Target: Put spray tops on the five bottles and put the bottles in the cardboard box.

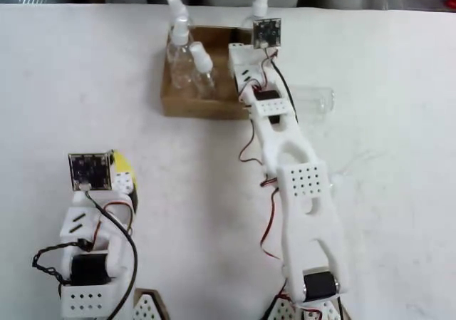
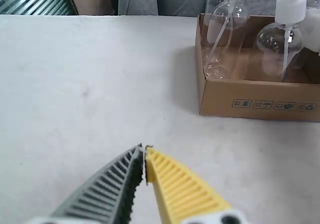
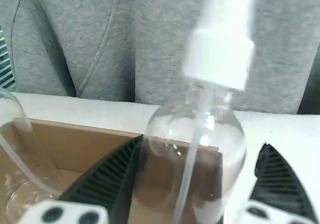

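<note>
White bench, two arms. Left gripper closed on nothing, well short of the cardboard box. One bare bottle lies on its side just beside the box, no spray top seen on it. Three topped bottles stand inside the box. At the box's far corner, right gripper sits open around a fourth topped bottle; whether it is seated, cannot tell. Judgement: boxing number four. Next: withdraw cleanly, then fetch the lying bottle, which may roll.

We've room across the white table at left — upper centre, the cardboard box is crowded with bottles, the right arm over its right side.
</note>
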